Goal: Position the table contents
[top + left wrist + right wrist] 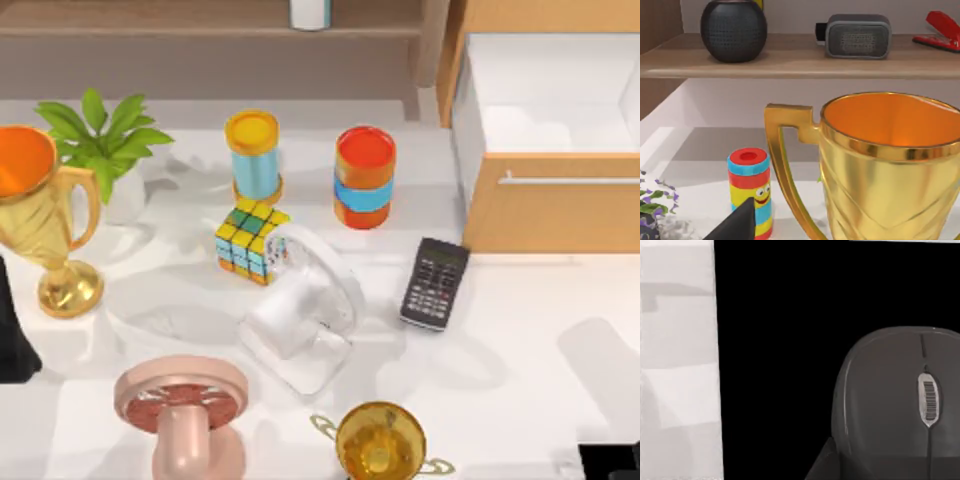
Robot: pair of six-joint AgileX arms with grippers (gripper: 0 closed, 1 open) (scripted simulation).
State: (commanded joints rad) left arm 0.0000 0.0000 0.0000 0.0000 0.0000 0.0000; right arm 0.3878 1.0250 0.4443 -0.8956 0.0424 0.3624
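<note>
The scene is viewed from overhead in the top view, angled toward the far shelf (210,30) and the open drawer unit (545,150), with the white counter (520,330) spread below. The left wrist view is taken low and level, very close to the gold trophy (880,165), facing the shelf (790,62) beyond. The same trophy (45,215) is seen at the left edge of the top view. The right wrist view is set close above a grey computer mouse (900,405) on a black surface.
</note>
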